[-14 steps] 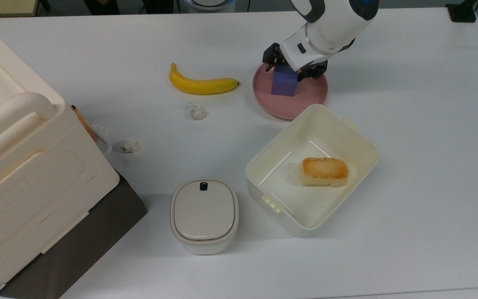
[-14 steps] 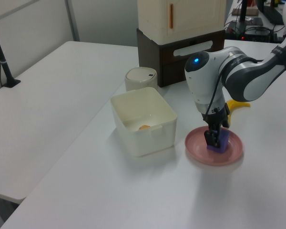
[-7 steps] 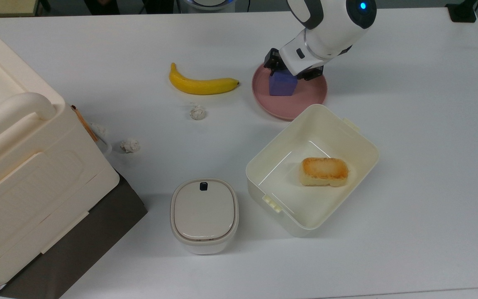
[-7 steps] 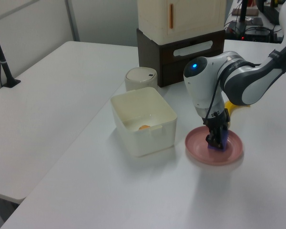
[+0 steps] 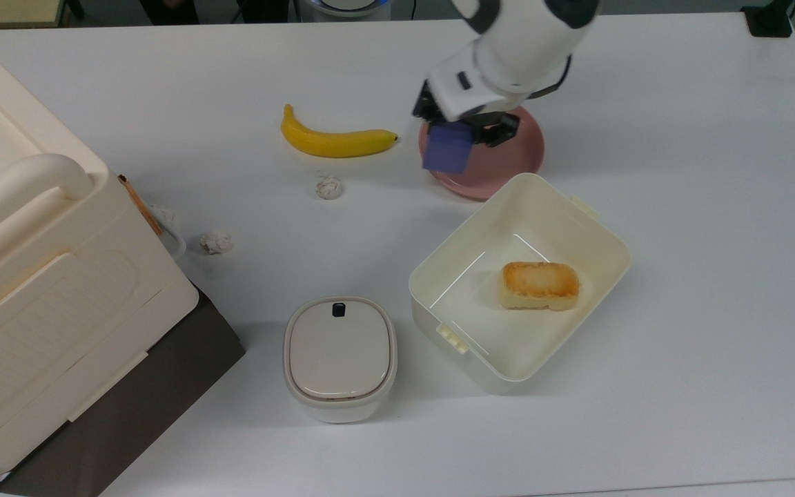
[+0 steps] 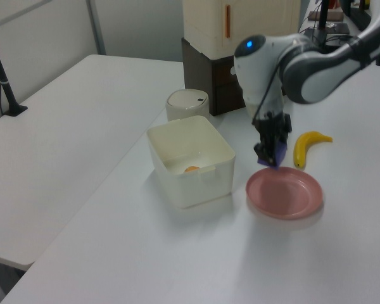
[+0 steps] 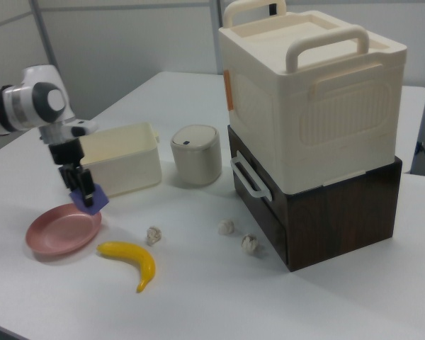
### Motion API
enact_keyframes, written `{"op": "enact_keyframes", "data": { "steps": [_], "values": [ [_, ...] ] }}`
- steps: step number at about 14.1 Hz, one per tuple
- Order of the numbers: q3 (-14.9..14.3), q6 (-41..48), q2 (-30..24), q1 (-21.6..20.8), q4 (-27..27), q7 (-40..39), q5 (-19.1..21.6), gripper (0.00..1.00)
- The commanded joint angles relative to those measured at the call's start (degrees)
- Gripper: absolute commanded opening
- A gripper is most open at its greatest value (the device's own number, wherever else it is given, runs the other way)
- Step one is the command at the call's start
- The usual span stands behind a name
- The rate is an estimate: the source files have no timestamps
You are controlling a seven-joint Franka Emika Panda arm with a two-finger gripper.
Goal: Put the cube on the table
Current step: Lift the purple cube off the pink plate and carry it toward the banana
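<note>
The blue-purple cube (image 5: 447, 153) hangs in the air, tilted, with my gripper (image 5: 458, 130) shut on it. In the top view it sits over the left rim of the round pink plate (image 5: 508, 155). The left view shows the cube (image 6: 272, 155) held by the gripper (image 6: 270, 149) clearly above the plate (image 6: 285, 193). The right view has the cube (image 7: 88, 197) lifted over the plate's (image 7: 60, 230) right edge, under the gripper (image 7: 81, 186). The white table (image 5: 680, 172) lies around the plate.
A banana (image 5: 334, 140) lies to the top view's left of the plate. A cream bin (image 5: 518, 279) holding toasted bread (image 5: 540, 284) sits just below the plate. A lidded canister (image 5: 339, 357), three crumpled paper balls (image 5: 328, 186) and a large cream box (image 5: 38, 276) stand further left.
The gripper has lifted the cube off the pink plate and carried it toward the top view's left, over the plate's rim. The plate now stands bare.
</note>
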State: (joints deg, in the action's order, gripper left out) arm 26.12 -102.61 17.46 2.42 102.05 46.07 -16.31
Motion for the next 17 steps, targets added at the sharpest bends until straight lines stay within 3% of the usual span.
{"op": "enact_keyframes", "data": {
  "steps": [1, 8, 10, 11, 13, 17],
  "values": [
    [-0.28, 1.01, -0.59, 3.90, -1.93, 0.08, -0.21, 0.07],
    [-2.04, -1.18, -0.06, 10.67, -2.82, -0.01, -1.70, 0.07],
    [-3.70, -2.07, 0.29, 11.64, -2.82, -0.01, -2.14, 0.07],
    [-5.71, -3.29, 1.77, 11.65, -2.73, -0.01, -2.14, 0.01],
    [-8.88, -4.79, 2.84, 11.73, -2.65, -0.01, -2.06, 0.01],
    [-11.01, -6.82, 3.80, 12.00, -2.73, 0.16, -2.06, 0.01]
  ]
}}
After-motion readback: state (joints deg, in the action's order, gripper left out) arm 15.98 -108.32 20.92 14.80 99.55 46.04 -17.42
